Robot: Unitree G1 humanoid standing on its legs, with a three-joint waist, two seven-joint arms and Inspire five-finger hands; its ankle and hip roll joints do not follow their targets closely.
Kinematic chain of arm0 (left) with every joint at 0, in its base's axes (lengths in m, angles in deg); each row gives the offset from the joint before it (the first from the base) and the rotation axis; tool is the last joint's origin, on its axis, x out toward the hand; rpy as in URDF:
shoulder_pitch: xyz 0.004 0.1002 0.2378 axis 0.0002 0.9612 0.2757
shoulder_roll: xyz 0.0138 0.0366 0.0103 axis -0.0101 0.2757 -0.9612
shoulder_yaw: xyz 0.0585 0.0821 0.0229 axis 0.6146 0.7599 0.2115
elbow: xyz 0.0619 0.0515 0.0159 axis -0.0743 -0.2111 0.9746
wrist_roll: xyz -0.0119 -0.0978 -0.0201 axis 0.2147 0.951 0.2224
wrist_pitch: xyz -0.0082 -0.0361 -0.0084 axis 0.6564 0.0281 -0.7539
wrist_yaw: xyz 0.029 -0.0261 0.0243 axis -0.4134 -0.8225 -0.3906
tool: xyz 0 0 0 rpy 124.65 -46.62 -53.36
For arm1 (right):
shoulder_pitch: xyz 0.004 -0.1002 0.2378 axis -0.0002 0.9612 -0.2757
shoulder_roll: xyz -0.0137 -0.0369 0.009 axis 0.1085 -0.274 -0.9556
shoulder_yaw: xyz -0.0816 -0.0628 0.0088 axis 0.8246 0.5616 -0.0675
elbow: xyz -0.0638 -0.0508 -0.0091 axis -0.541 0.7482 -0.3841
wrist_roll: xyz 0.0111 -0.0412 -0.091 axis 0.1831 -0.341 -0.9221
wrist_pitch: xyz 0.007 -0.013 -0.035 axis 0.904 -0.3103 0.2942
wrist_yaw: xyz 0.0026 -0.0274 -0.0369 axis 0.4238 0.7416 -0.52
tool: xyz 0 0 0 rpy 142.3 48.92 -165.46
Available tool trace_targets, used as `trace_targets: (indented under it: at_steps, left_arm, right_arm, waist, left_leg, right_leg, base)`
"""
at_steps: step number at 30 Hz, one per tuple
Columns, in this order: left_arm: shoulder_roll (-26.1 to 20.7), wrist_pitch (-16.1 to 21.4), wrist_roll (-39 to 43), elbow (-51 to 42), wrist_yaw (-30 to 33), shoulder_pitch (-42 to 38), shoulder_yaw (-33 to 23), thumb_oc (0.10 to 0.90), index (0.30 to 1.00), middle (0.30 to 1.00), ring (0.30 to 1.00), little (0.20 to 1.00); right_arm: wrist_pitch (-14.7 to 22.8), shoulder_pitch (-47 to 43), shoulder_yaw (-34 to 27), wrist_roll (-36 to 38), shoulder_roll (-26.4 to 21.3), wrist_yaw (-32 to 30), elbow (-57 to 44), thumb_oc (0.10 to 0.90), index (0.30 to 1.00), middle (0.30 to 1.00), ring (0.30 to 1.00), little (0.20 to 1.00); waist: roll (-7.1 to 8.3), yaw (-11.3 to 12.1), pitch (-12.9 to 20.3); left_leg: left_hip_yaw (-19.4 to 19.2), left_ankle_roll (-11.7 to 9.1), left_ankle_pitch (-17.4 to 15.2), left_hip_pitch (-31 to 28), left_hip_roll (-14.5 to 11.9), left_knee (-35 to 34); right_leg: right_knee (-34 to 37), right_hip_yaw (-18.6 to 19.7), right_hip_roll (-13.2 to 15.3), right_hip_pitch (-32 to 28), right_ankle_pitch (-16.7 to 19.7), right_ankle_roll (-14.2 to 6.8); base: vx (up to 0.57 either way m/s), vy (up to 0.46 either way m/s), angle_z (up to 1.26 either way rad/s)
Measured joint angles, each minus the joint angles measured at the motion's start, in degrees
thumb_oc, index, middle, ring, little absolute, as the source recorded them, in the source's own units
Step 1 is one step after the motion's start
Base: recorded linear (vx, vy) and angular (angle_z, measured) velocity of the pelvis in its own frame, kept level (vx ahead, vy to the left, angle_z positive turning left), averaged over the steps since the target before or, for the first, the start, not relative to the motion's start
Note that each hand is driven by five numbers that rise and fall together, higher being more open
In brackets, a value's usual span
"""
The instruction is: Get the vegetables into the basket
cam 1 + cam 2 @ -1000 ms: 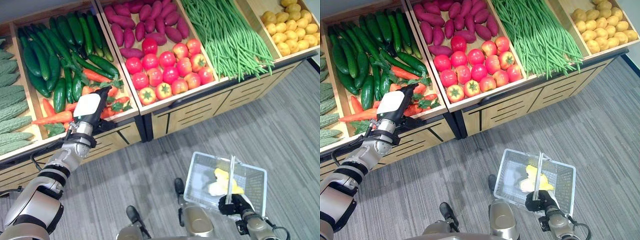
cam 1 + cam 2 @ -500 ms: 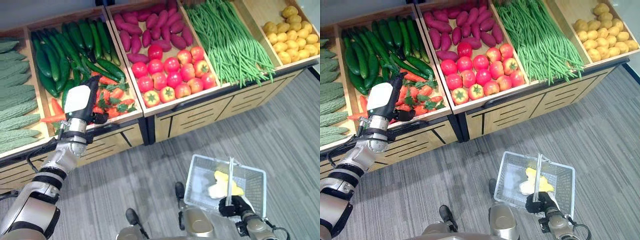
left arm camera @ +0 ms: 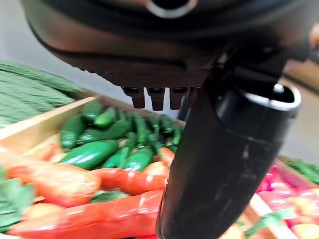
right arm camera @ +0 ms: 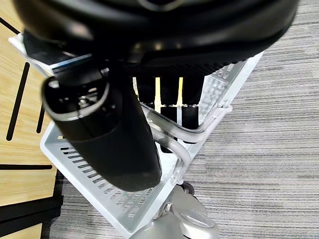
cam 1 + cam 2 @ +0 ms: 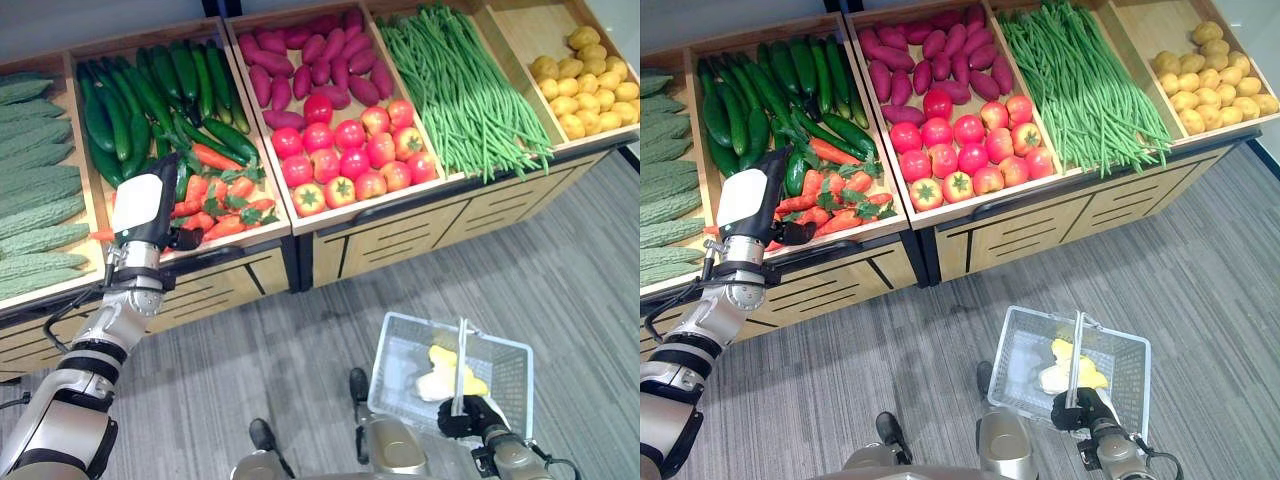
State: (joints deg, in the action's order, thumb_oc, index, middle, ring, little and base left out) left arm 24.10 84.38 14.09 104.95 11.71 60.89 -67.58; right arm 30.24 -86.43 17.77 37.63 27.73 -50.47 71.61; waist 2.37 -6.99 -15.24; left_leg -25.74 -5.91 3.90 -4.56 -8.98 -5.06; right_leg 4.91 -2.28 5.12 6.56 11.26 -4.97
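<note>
- Vegetables sit in wooden display crates point(image 5: 290, 215) on a stand above grey carpet.
- Crates from robot's left: bumpy green bitter gourds point(image 5: 40, 190); cucumbers point(image 5: 150, 85) sharing a crate with carrots point(image 5: 225, 195), which are orange with leafy green tops; purple sweet potatoes point(image 5: 310, 55) behind red tomatoes point(image 5: 350, 150); long green beans point(image 5: 465, 90); yellow potatoes point(image 5: 590, 80).
- Left hand point(image 5: 145, 205) is over the near end of the cucumber/carrot crate, white back cover facing up, right above the carrots.
- Left wrist view: thumb point(image 3: 224, 164) stands out large, fingertips point(image 3: 157, 97) look short, fingers stretched out open ahead of the palm, nothing visible between them. Carrots point(image 3: 94, 199) lie just below, glossy orange-red, cucumbers behind.
- Basket point(image 5: 400, 345) is pale grey plastic, down by the robot's right side over the carpet, well apart from the crates. Yellow and pale items point(image 5: 445, 365) already lie in it.
- Right hand point(image 5: 470, 415) is clenched round the basket handle point(image 4: 174, 144); right wrist view shows the fingers wrapped over the bar.
</note>
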Motion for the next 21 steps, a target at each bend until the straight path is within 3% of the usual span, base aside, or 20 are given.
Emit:
trace_targets:
  at_steps: [12, 21]
  left_arm:
    - [-0.8, -1.7, -2.2, 4.7, 0.5, 0.0, 1.8, 0.900, 1.000, 1.000, 1.000, 1.000]
    - [-3.0, -0.8, -2.1, 4.4, 2.4, -2.3, 4.3, 0.900, 1.000, 1.000, 1.000, 1.000]
  right_arm:
    - [0.0, -0.1, 0.0, 0.0, 0.0, -0.1, 0.0, 0.400, 0.300, 0.300, 0.300, 0.300]
    - [0.6, -0.5, -0.2, 0.2, 0.0, -0.4, 0.0, 0.400, 0.300, 0.300, 0.300, 0.300]
  waist:
    - [0.23, 0.0, 0.1]
    - [0.18, 0.7, 0.0]
  left_leg:
    - [0.0, 0.0, 0.0, 0.7, 0.0, 0.0]
    - [-0.3, 0.1, 0.7, 4.1, 0.2, 0.0]
  right_leg:
    - [0.0, 0.0, 0.0, 0.8, 0.0, 0.0]
    - [0.0, 0.7, 0.1, 4.6, 0.1, -0.1]
  base:
    - [0.00, 0.000, 0.00]
    - [0.01, 0.002, -0.01]
